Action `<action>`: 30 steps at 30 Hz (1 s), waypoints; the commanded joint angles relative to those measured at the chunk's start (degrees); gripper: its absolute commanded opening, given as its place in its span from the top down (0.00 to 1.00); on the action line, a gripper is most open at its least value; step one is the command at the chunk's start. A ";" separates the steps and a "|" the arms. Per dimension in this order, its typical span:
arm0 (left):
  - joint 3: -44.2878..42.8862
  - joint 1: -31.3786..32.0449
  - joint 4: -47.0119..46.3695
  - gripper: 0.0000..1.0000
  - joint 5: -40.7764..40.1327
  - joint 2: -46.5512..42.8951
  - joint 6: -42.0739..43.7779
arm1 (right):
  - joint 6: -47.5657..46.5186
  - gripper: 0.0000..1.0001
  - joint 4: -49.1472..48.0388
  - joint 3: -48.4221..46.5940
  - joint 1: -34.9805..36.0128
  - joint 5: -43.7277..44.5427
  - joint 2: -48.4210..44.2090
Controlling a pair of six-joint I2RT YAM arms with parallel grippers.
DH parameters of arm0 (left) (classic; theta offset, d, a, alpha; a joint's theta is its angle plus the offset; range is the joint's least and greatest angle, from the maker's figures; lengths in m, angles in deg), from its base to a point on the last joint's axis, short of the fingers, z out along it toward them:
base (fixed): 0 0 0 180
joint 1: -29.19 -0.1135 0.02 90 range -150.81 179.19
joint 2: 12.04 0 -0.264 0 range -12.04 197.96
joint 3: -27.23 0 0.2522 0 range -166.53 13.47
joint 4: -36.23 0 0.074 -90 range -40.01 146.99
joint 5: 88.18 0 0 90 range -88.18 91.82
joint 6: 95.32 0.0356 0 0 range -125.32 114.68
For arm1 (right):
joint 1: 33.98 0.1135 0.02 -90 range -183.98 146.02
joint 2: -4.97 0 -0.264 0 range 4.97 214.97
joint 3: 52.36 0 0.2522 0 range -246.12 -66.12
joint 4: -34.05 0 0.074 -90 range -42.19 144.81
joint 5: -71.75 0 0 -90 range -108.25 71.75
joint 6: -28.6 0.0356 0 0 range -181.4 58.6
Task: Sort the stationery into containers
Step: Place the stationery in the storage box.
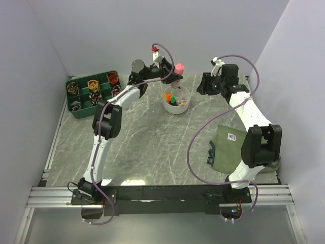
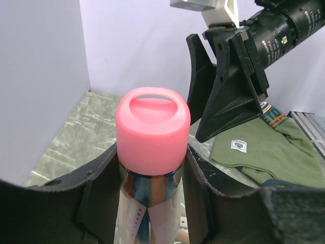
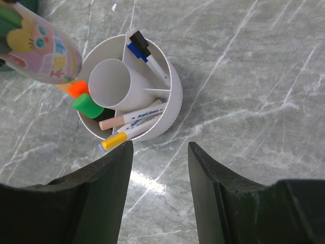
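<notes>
My left gripper (image 2: 151,152) is shut on a thick pink marker (image 2: 152,127), held upright with its pink cap (image 1: 179,67) up, above the far rim of the white round bowl (image 1: 177,108). The marker's patterned body (image 3: 43,51) hangs over the bowl's far edge. Inside the bowl (image 3: 175,96) lie an orange-capped marker (image 3: 78,89), a green-capped marker (image 3: 86,105), a tan pen (image 3: 129,118), a yellow-capped pen (image 3: 114,141) and a blue-capped white pen (image 3: 144,56). Its central cup (image 3: 112,84) is empty. My right gripper (image 3: 160,152) is open, empty, hovering just right of the bowl (image 1: 201,85).
A dark green compartment tray (image 1: 81,109) with coiled bands stands at the back left. An olive-green cloth pouch (image 1: 231,147) lies at the right beside my right arm, also in the left wrist view (image 2: 264,147). Walls close in the table on three sides.
</notes>
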 commanded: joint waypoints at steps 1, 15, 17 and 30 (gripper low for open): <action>-1.08 1.34 -4.89 0.99 -1.43 1.38 -1.52 | 0.38 0.45 -0.02 -0.82 -0.12 -0.59 -1.50; -3.11 1.96 -3.84 0.99 -2.75 7.98 0.50 | -1.90 0.44 1.12 5.16 -0.03 1.08 -7.48; -3.28 1.96 -3.93 0.99 -3.18 8.42 0.68 | -2.17 0.44 1.30 5.51 0.06 1.25 -7.74; 8.13 -1.99 -8.23 0.01 0.94 -2.63 2.44 | -2.08 0.41 0.07 3.40 0.67 -1.64 -5.29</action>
